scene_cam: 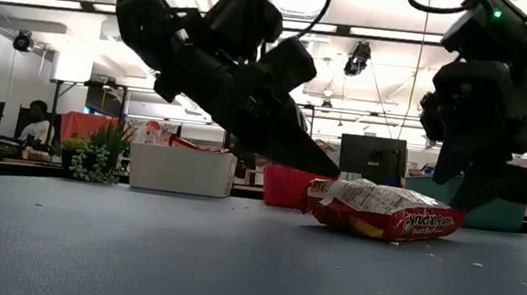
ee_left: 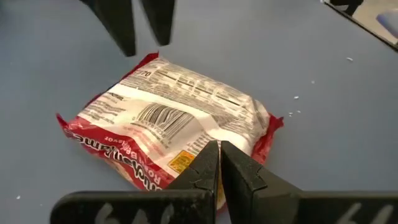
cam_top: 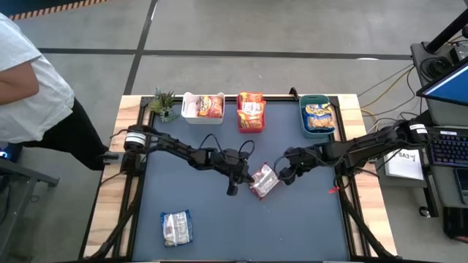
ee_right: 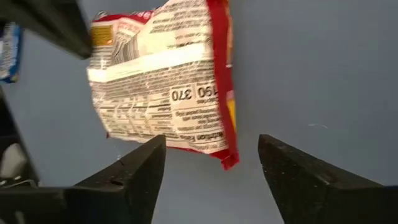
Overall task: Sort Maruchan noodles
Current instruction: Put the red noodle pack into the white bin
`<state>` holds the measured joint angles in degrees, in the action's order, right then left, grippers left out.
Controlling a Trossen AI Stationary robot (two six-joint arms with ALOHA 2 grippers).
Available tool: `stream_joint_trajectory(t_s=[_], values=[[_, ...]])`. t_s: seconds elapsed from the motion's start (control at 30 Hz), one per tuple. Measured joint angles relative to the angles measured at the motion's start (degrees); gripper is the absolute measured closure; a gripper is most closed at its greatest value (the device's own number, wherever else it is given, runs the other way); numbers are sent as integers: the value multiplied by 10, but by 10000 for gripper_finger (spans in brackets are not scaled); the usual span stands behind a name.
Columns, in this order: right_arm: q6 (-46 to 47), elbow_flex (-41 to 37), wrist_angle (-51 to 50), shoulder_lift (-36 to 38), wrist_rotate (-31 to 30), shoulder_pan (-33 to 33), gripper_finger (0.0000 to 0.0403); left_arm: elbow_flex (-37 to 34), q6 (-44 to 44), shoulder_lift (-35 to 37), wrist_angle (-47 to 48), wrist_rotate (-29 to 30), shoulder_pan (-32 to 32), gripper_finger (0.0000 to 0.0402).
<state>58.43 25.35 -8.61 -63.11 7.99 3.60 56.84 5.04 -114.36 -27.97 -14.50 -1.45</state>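
A red and silvery-white noodle packet (cam_top: 265,181) lies flat on the dark mat, barcode side up. My left gripper (cam_top: 247,177) is shut, its tips at the packet's left end (ee_left: 186,158). My right gripper (cam_top: 284,174) is open on the packet's right side; in the right wrist view its fingers (ee_right: 146,158) stand on either side of the packet's near corner (ee_right: 227,160), apart from it. A blue-white packet (cam_top: 176,227) lies near the front left. More packets sit in the white bin (cam_top: 202,107), pink bin (cam_top: 251,111) and teal bin (cam_top: 318,117). My left gripper has its shut fingertips (ee_left: 211,155) against the packet's end nearest the left arm (scene_cam: 324,187), slanting down from the table's left. The packet lies flat on the mat. Whether the tips rest on top of it or only against its edge, I cannot tell.
The three bins stand in a row at the far edge, with a small green plant (cam_top: 162,104) at the far left corner. A person (cam_top: 22,80) stands beyond the table's left side. Open mat lies in front of both grippers.
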Motion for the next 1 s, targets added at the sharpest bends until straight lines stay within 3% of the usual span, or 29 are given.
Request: stream_joint_trajectory(t_s=[0.37, 0.63, 1.0], values=[[28, -62, 131, -1, 10, -3, 102, 2, -33, -32, 11, -14, 4, 402], [41, -96, 252, -26, 10, -4, 88, 3, -55, -49, 3, -15, 4, 402], [36, -96, 415, -152, 21, -7, 94, 3, -56, -51, 1, -14, 4, 402]])
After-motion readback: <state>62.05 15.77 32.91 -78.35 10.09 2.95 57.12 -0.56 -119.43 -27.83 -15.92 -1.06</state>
